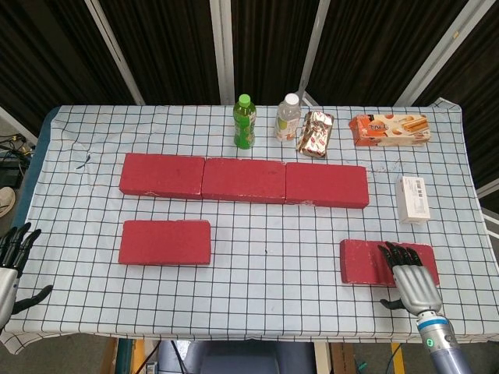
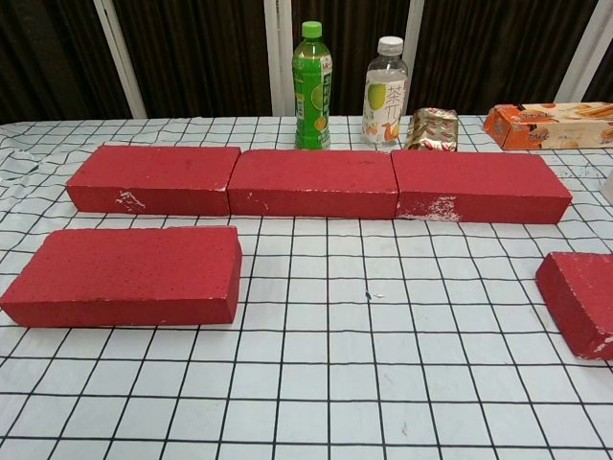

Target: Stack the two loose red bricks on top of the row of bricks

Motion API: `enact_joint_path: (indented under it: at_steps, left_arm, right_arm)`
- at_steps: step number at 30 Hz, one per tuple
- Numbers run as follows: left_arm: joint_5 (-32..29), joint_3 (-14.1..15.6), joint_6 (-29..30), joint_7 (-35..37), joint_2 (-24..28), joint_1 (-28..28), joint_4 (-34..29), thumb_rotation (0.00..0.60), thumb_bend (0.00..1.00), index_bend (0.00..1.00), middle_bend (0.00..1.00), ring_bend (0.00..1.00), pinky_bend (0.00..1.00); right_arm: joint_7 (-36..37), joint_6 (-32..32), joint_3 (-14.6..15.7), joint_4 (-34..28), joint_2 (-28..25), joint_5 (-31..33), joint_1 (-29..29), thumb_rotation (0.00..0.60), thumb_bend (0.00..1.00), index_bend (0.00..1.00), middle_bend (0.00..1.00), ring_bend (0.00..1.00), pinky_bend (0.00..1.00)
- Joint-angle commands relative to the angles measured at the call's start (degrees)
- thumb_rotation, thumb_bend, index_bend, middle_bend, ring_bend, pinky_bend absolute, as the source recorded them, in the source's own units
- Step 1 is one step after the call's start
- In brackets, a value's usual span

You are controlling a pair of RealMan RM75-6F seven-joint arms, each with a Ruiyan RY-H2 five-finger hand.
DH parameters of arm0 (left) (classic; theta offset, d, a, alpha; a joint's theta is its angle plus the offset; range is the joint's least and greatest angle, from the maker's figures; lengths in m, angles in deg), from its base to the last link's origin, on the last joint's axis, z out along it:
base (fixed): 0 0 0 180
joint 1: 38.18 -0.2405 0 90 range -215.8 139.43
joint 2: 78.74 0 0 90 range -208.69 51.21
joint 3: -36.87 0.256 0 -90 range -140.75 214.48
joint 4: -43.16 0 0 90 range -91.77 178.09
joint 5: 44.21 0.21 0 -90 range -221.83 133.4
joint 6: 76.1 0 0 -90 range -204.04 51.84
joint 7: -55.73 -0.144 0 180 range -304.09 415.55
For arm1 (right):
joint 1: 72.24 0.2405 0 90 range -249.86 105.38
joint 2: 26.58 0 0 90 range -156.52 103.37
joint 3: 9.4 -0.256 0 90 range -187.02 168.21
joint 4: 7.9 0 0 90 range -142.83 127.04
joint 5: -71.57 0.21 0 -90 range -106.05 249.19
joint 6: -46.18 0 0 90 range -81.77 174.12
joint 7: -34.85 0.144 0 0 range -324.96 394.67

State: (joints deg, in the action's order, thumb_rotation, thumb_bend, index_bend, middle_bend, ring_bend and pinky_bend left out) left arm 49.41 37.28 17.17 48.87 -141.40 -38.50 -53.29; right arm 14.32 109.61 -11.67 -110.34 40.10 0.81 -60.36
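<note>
A row of three red bricks (image 1: 243,180) (image 2: 316,182) lies end to end across the middle of the checked table. One loose red brick (image 1: 164,242) (image 2: 124,276) sits in front of the row's left end. The other loose red brick (image 1: 362,261) (image 2: 579,302) lies at the front right. My right hand (image 1: 408,280) hovers over that brick's right part with fingers spread, holding nothing. My left hand (image 1: 9,265) is at the table's front left edge, fingers apart and empty. Neither hand shows in the chest view.
Behind the row stand a green bottle (image 1: 245,122) (image 2: 311,86), a clear bottle (image 1: 288,118) (image 2: 385,92), a foil snack pack (image 1: 316,133) and an orange biscuit box (image 1: 389,129). A white box (image 1: 412,199) lies right of the row.
</note>
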Motion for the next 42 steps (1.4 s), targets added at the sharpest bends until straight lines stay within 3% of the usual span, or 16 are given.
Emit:
enact_joint_path:
  at_steps: [1, 10, 20, 34, 42]
  left_arm:
    - [-0.17, -0.1, -0.07, -0.01, 0.04, 0.01, 0.0, 0.6, 0.02, 0.02, 0.0, 0.0, 0.11]
    - [-0.03, -0.19, 0.21, -0.94, -0.29, -0.13, 0.06, 0.6, 0.02, 0.02, 0.0, 0.0, 0.11]
    - [0.08, -0.22, 0.02, -1.77, -0.63, -0.07, 0.07, 0.6, 0.02, 0.02, 0.0, 0.0, 0.11]
    - [0.18, -0.05, -0.77, -2.7, -0.81, 0.2, 0.11, 0.6, 0.02, 0.02, 0.0, 0.0, 0.11]
    - [-0.07, -0.16, -0.79, -2.87, -0.89, 0.16, -0.03, 0.6, 0.02, 0.02, 0.0, 0.0, 0.11]
  right_arm:
    - [-3.65, -4.81, -1.65, 0.22, 0.13, 5.66, 3.67, 0.6, 0.15, 0.0, 0.0, 0.0, 0.0]
    - [-13.96, -9.35, -2.54, -1.01, -1.48, 17.78, 9.93, 0.6, 0.15, 0.0, 0.0, 0.0, 0.0]
    - [-22.95, -8.96, -1.31, -5.42, -3.52, 28.27, 15.59, 0.6, 0.15, 0.0, 0.0, 0.0, 0.0]
    - [-27.61, -7.53, 0.31, -6.4, -2.97, 38.03, 21.46, 0.6, 0.15, 0.0, 0.0, 0.0, 0.0]
    - [-26.89, -8.12, 1.43, -6.03, -2.98, 40.34, 23.17, 0.6, 0.15, 0.0, 0.0, 0.0, 0.0]
